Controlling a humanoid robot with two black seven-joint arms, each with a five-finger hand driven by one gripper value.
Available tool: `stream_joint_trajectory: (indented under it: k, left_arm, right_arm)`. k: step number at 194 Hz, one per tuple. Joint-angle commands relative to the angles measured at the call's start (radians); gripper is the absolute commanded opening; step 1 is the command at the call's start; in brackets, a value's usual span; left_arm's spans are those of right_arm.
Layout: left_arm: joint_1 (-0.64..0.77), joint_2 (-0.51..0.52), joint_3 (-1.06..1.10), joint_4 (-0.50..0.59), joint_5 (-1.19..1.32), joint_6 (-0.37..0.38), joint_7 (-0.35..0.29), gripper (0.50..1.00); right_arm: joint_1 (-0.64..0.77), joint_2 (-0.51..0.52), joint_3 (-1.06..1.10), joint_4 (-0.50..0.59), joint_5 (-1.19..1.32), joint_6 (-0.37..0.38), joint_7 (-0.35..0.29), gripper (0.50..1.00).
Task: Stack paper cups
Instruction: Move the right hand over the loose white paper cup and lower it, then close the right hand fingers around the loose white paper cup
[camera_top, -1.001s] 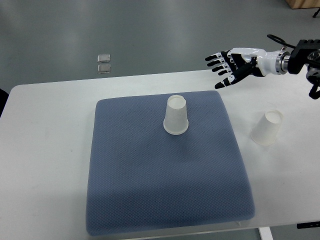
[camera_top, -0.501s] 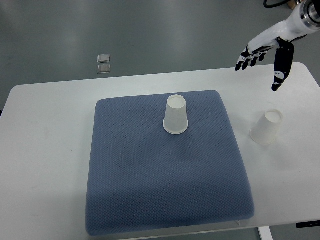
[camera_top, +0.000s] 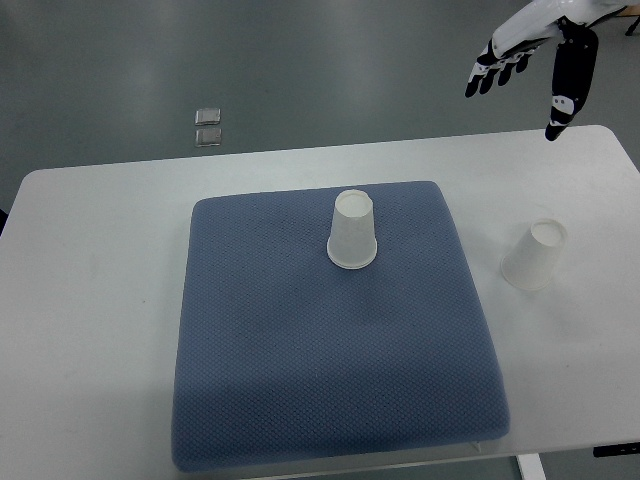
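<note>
Readable text: none anywhere in view.
Paper cup on the mat (camera_top: 352, 243): plain white, no print.
Paper cup at 3 o'clock on the worktop (camera_top: 534, 256): plain white, no print.
Blue mat (camera_top: 330, 370): no label.

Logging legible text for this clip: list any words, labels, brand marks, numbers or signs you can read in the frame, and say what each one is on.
None can be read.
Cup on the blue pad: plain white, no print showing.
Cup on the bare table: plain white, no print showing.
Blue pad and table: unmarked.
Right hand: black and white, no legible marking.
Two small squares on the floor: too small to tell.
</note>
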Motion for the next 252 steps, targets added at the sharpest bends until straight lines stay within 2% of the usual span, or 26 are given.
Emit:
stream_joint_trajectory:
  k: [1,24,46,70,125,196,252]
  left_arm:
    - [0.0,0.0,0.0,0.0,0.0,0.0,0.0,1.0]
    - [0.0,0.0,0.0,0.0,0.0,0.0,0.0,1.0]
    - [0.0,0.0,0.0,0.0,0.0,0.0,0.0,1.0]
    - [0.0,0.0,0.0,0.0,-0.002,0.0,0.0,1.0]
    - [0.0,0.0,0.0,0.0,-0.002,0.0,0.0,1.0]
    - [0.002,0.0,0.0,-0.001,-0.003,0.001,0.002,1.0]
    - [0.002,0.0,0.0,-0.003,-0.003,0.001,0.002,1.0]
  right_arm:
    - [-0.056,-0.015,-0.019,-0.028,-0.004,0.0,-0.033,0.926]
    - [-0.156,-0.019,-0.043,-0.058,-0.006,-0.005,-0.051,0.926]
    - [-0.275,-0.034,-0.034,-0.065,0.003,-0.137,-0.053,0.926]
    - [-0.392,-0.035,-0.029,-0.074,0.008,-0.235,-0.053,0.926]
    - [-0.545,-0.023,-0.009,-0.121,0.008,-0.355,-0.053,0.924]
    - [-0.679,-0.019,0.057,-0.195,0.006,-0.37,-0.056,0.924]
    - [-0.757,-0.006,0.057,-0.232,0.006,-0.427,-0.056,0.921]
